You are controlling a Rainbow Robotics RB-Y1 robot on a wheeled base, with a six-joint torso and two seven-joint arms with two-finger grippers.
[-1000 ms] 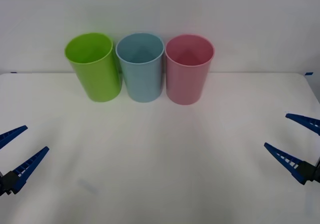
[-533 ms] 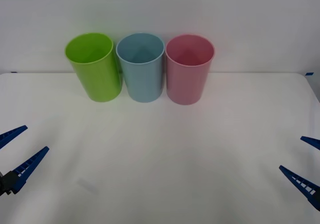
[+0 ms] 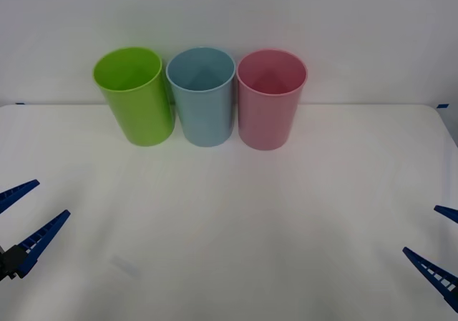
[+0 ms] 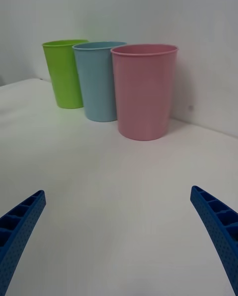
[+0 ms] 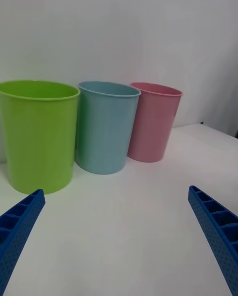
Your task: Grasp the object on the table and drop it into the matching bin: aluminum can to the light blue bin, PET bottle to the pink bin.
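Note:
The light blue bin (image 3: 201,96) stands upright in the middle of a row at the back of the white table (image 3: 229,214). To its right is the pink bin (image 3: 271,98). Both look empty from above. The object, whether aluminum can or PET bottle, is out of view. My left gripper (image 3: 52,198) hovers open at the near left edge, holding nothing. My right gripper (image 3: 421,229) is open at the near right corner, also holding nothing. The right wrist view has the pink bin (image 4: 144,91) nearest and the light blue bin (image 4: 98,80) behind it. The left wrist view faces the light blue bin (image 5: 106,126).
A lime green bin (image 3: 134,94) stands left of the light blue one, touching or nearly touching it. A white wall rises right behind the row. The table's far corners carry small blue marks (image 3: 442,106).
My right gripper has drawn back and down toward the near right corner, still open. The left gripper and the three bins have not moved.

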